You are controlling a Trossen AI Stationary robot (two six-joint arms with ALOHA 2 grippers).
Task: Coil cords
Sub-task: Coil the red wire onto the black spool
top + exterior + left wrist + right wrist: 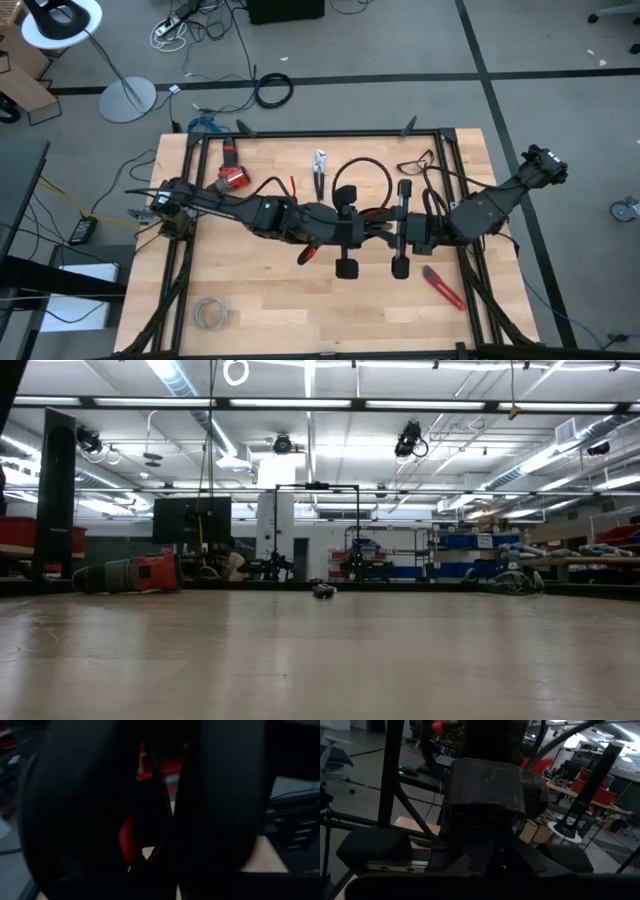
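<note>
Centrally over the surface (300,310), both tools meet: the left tool (352,228) is closed, the right tool (395,228) is open, though how far cannot be judged. Bits of red cord (375,211) show between them.

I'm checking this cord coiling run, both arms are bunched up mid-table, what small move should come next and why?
Probably ease the right gripper back slightly from the left gripper. They meet almost head-on at mid-table, with only short stretches of the red wire showing between them, so a small gap would expose the wire before any regrasp.
</note>
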